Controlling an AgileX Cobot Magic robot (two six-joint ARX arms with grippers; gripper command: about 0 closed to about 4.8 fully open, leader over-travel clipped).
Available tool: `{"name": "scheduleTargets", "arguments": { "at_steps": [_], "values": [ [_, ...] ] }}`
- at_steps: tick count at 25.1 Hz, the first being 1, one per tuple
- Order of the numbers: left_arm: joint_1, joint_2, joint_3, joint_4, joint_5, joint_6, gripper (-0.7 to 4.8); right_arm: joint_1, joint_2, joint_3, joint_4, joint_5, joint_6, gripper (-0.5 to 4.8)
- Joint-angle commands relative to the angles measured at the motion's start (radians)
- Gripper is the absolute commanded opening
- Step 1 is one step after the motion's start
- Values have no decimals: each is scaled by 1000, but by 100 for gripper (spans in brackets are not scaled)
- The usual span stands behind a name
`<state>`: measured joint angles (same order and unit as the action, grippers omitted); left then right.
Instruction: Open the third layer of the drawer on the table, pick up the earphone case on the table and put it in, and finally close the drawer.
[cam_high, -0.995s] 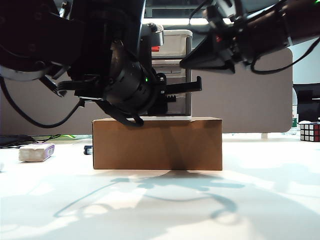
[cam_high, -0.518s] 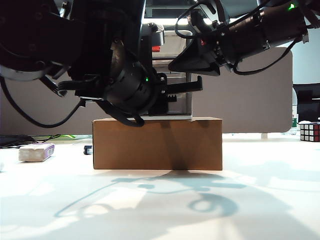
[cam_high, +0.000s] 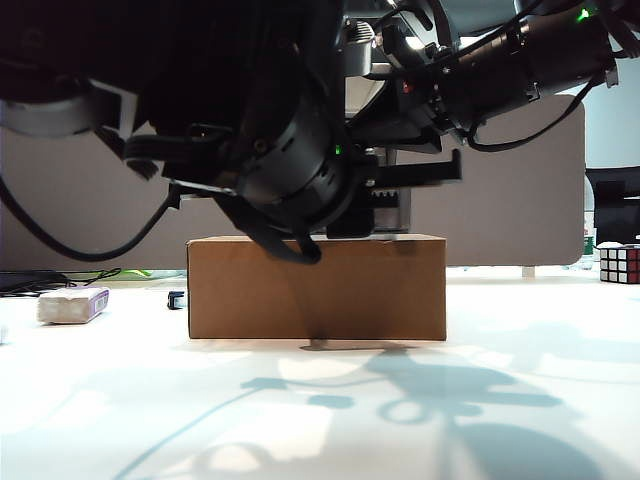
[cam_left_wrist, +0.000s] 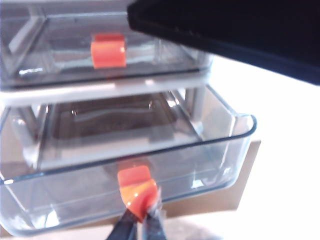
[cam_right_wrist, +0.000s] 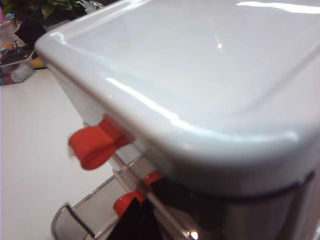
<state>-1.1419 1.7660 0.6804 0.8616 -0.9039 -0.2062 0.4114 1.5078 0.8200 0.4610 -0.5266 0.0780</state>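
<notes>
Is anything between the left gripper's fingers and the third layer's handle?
No. In the left wrist view the left gripper is shut directly on the third layer's handle.

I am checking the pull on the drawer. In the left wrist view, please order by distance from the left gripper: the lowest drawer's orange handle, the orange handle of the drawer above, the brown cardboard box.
1. Lowest drawer's orange handle: pinched in the left gripper fingers.
2. Brown cardboard box: just under the open drawer.
3. Upper orange handle: on the closed drawer above.
</notes>
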Motion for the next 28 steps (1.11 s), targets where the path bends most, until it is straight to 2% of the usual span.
{"name": "scheduleTargets", "arguments": {
  "at_steps": [1,5,11,14,18,19,20,22,24,27,28],
  "values": [
    [-29,-22,-14,-66,-2,-69,-6,-1,-3,7,14,11,1,-6],
    [-53,-49,-53,-81,-11,-130,-6,-1,-3,7,11,11,0,-6],
    [-67,-82,-93,-83,-20,-142,-5,-1,-3,7,11,11,0,-6],
    [-87,-144,-94,-142,-20,-116,47,-1,-3,7,5,9,0,-6],
    [-109,-308,-95,-343,-75,-34,59,-2,-3,7,-13,8,0,-6],
    [-101,-404,-99,-496,-121,-35,60,-2,-3,7,-18,7,0,-6],
    [-82,-501,-99,-643,-127,-37,73,-2,-3,7,-23,-1,0,-6],
    [-42,-652,-113,-793,-70,-7,90,-2,-3,7,-24,-18,0,-6],
    [23,-743,-136,-828,0,34,89,-2,-3,7,-24,-18,0,-6],
    [200,-851,-154,-864,228,49,84,-2,-3,7,-25,-34,0,-6],
    [288,-880,-154,-872,353,49,76,-2,-3,7,-30,-37,0,-6]
  ]
}}
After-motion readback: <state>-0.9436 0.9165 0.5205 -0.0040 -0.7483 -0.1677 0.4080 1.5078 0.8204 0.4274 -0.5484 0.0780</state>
